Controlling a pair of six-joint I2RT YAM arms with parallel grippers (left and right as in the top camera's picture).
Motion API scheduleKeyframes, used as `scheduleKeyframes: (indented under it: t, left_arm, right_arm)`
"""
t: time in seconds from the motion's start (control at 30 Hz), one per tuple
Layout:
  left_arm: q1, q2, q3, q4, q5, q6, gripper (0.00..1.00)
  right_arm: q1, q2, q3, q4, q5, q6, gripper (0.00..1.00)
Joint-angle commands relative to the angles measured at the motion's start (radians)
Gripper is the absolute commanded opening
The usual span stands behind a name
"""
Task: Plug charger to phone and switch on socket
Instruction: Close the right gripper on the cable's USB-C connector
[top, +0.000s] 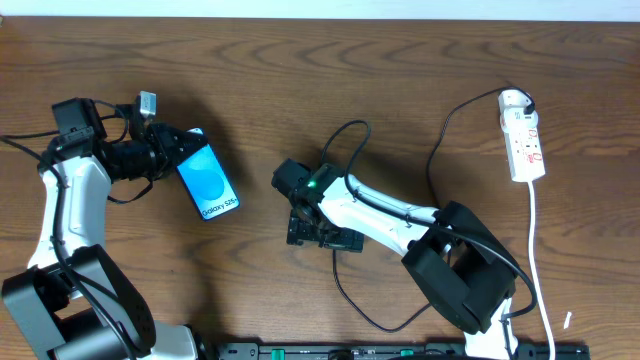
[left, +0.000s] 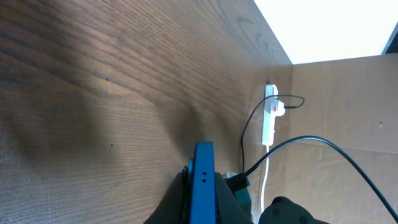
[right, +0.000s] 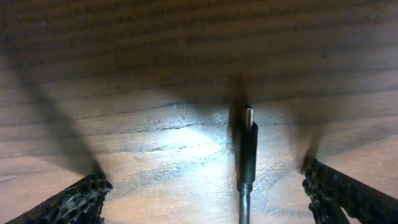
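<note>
The phone (top: 208, 178), blue screen up, is held off the table at the left by my left gripper (top: 172, 150), which is shut on one end of it. From the left wrist the phone (left: 203, 180) shows edge-on between the dark fingers. The charger cable (top: 432, 165) runs from the socket (top: 524, 140) at the far right across the table. Its plug (right: 247, 149) lies flat on the wood with the metal tip pointing away. My right gripper (right: 205, 196) is low over the plug, open wide, with a finger on each side and touching nothing. The socket (left: 270, 115) also shows far off in the left wrist view.
A white cord (top: 535, 250) runs from the socket down to the front right edge. The black cable loops (top: 352, 305) around and in front of the right arm. A cardboard wall (left: 348, 106) stands beyond the table's right side.
</note>
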Motion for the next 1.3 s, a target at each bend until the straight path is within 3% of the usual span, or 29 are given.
scheduleKeyframes:
  t: [0.0, 0.47, 0.97, 1.27]
  left_arm:
    - [0.002, -0.022, 0.032, -0.003, 0.024, 0.01, 0.07]
    - [0.002, -0.022, 0.032, -0.003, 0.023, 0.01, 0.07]
    - [0.002, -0.022, 0.032, 0.004, 0.023, 0.01, 0.08]
    - [0.002, -0.022, 0.032, 0.009, 0.023, 0.01, 0.07]
  right_arm:
    - [-0.013, 0.012, -0.007, -0.001, -0.008, -0.019, 0.96]
    - [-0.058, 0.018, -0.06, 0.056, -0.086, -0.036, 0.94]
    - [-0.069, 0.018, -0.066, 0.064, -0.102, -0.049, 0.84]
    - [-0.07, 0.018, -0.06, 0.097, -0.117, -0.137, 0.85]
